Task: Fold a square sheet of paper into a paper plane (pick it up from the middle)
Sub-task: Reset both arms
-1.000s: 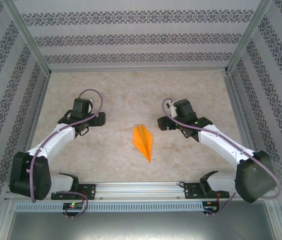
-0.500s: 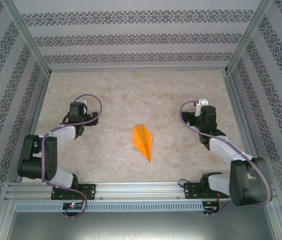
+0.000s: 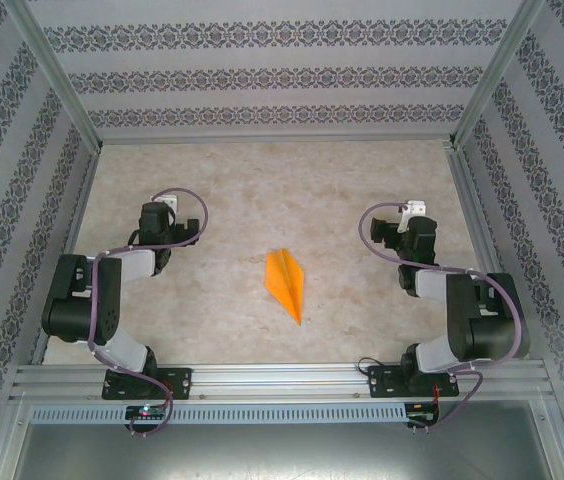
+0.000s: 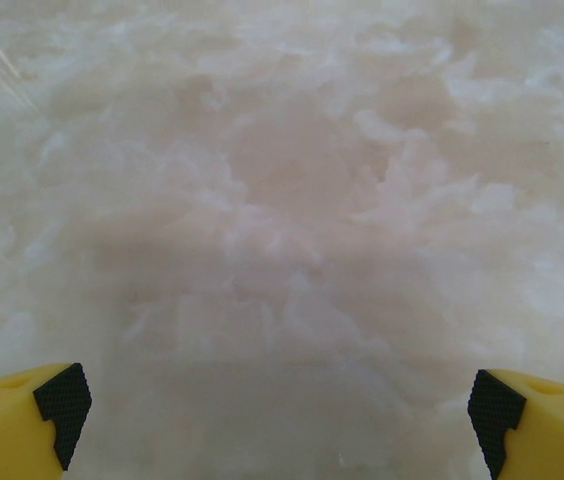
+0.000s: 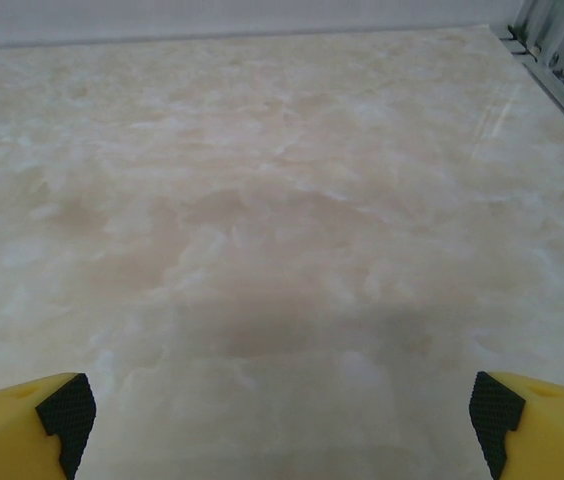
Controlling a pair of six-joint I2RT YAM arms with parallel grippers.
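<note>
Left gripper (image 4: 277, 410) and right gripper (image 5: 282, 410) both stand spread wide, nothing between their yellow fingers (image 4: 12, 425), with bare table (image 5: 282, 200) beneath each. Between them lies the paper plane (image 3: 287, 284), an orange dart with its nose toward 5 o'clock (it looks finished). The left gripper sits at its 10 o'clock and the right gripper at its 2 o'clock, both well apart from it. Folding seems done; only parking the arms looks left. Since a second ago both arms have drawn back from the plane, while the plane has not shifted.
</note>
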